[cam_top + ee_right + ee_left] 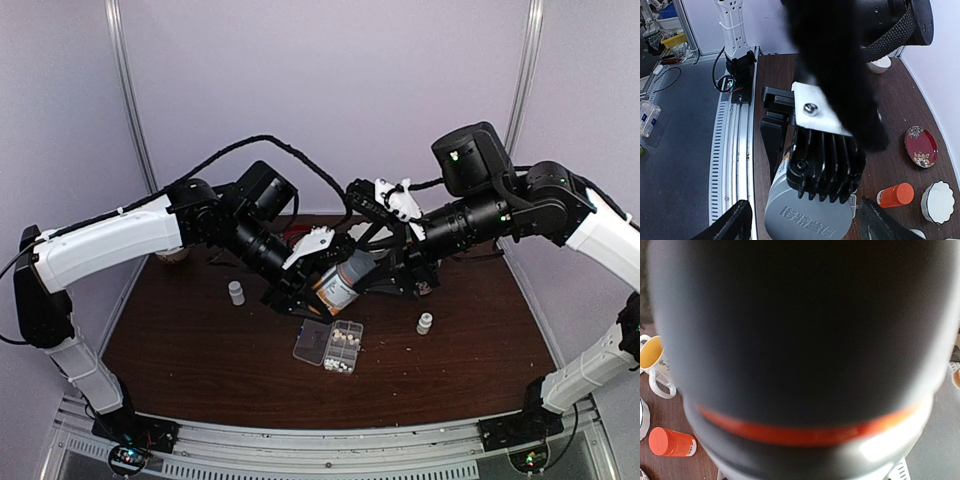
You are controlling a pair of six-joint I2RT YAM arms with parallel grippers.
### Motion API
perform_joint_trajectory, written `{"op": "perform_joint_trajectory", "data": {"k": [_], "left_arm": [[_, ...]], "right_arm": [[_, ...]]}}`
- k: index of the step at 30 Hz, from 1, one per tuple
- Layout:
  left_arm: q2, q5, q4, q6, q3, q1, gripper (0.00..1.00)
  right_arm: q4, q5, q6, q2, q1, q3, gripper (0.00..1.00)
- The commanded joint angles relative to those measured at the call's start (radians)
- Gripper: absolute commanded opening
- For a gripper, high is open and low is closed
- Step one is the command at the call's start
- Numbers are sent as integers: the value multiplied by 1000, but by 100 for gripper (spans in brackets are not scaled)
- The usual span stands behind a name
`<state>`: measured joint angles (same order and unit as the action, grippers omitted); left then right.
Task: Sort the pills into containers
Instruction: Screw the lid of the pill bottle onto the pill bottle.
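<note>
Hovering jaws spread, right gripper [802, 227] straddles the grey cap [812, 217] without touching, bottle [338, 285] lying cap-first toward it, clamped by left gripper [318, 270] above the organizer [312, 343] holding the pills [345, 343].

table [200, 350]: dark wood, smooth | organizer [312, 342]: clear glossy plastic | bottle [340, 283] cap: grey matt plastic

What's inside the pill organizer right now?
White pills sit in several cells of the open pill organizer; its lid lies flipped open beside it, apparently bare. Nothing covers it from above, but the pills are too small to count, and both wrist views miss it.
</note>
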<state>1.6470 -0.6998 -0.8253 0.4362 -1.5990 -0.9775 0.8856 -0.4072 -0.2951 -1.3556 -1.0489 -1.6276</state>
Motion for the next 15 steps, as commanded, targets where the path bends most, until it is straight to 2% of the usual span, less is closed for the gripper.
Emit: {"op": "perform_joint_trajectory", "data": {"k": [1,7,12,15], "left_arm": [[-4,-20,15,-1,-32,3,3],[-8,-9,16,1,-33,4,8],[-29,18,55,-17,-9,4,16],[-63,28,125,-43,38,5,21]], "right_arm": [[-52,11,40,-9,-5,-17,75],[-45,13,45,-20,-5,-19,63],[-17,25,57,-20,-5,-19,41],[-25,37,77,-5,-5,-1,37]]}}
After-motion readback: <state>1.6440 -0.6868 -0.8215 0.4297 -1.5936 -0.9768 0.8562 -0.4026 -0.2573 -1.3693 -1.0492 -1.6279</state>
